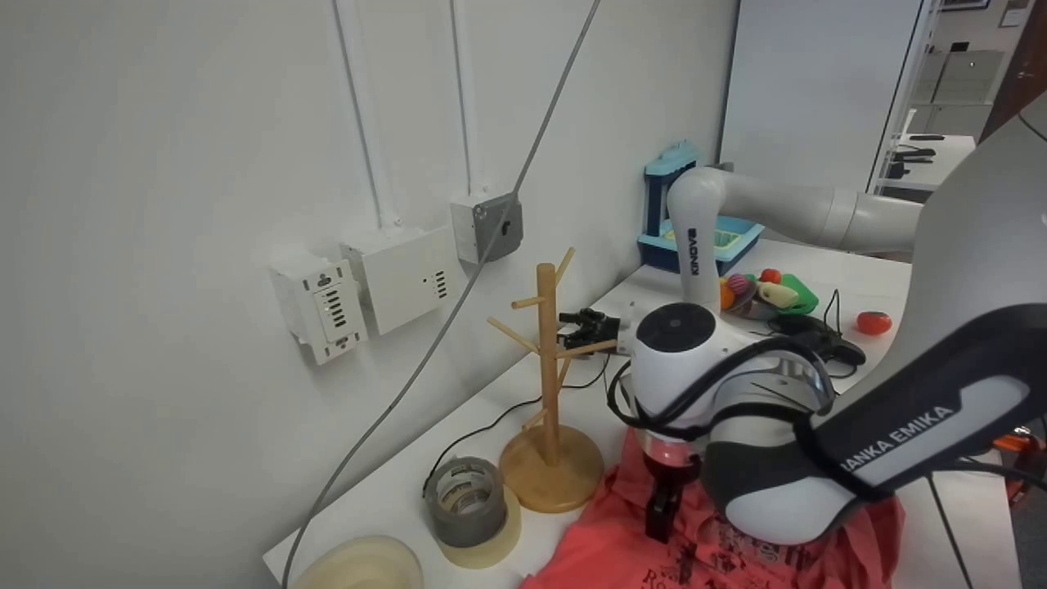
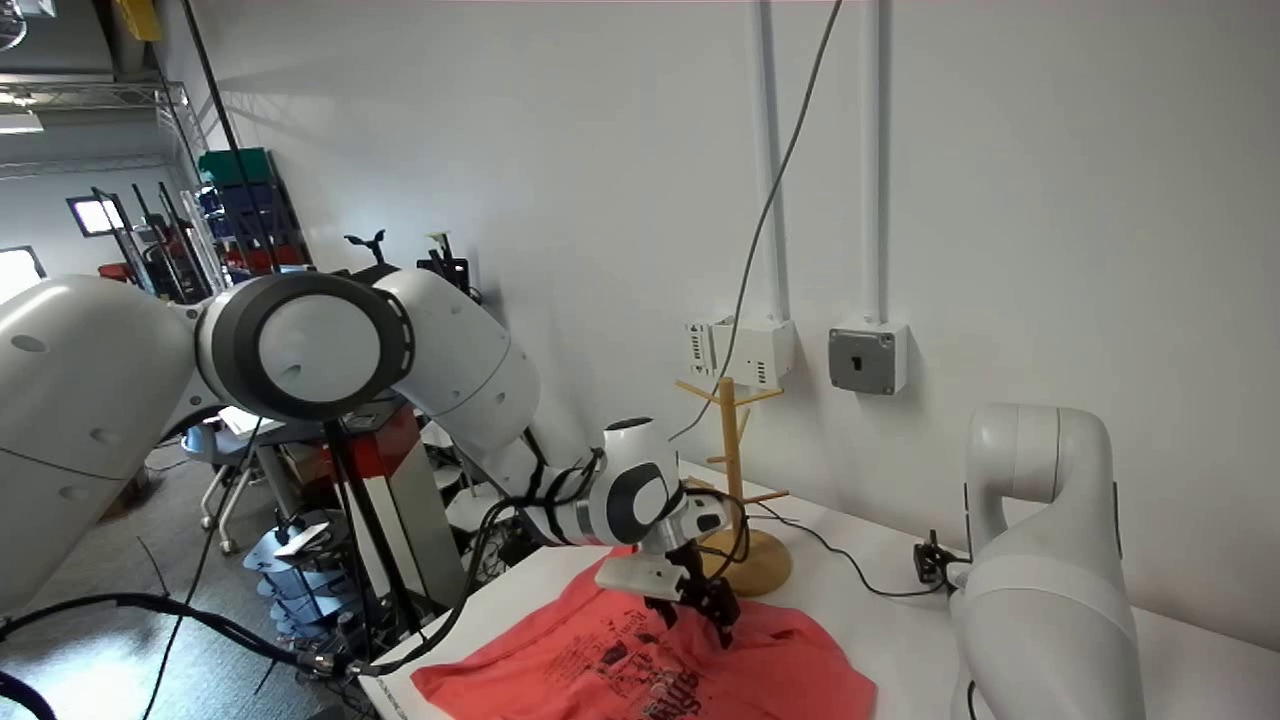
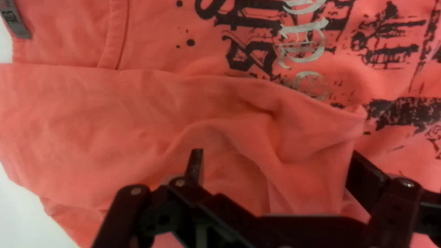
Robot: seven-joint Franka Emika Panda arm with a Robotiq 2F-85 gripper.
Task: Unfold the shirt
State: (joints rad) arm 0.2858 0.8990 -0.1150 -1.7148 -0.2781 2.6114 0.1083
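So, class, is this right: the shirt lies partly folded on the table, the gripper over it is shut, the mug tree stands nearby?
Not quite: the wrist view shows the gripper open, jaws wide apart. The rest holds: shirt partly folded on the table, mug tree nearby.

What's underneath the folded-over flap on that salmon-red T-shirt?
Dark and silver lettering on the T-shirt runs up to the edge of the flap. Anything farther beneath is covered, so whether the lettering continues can't be seen.
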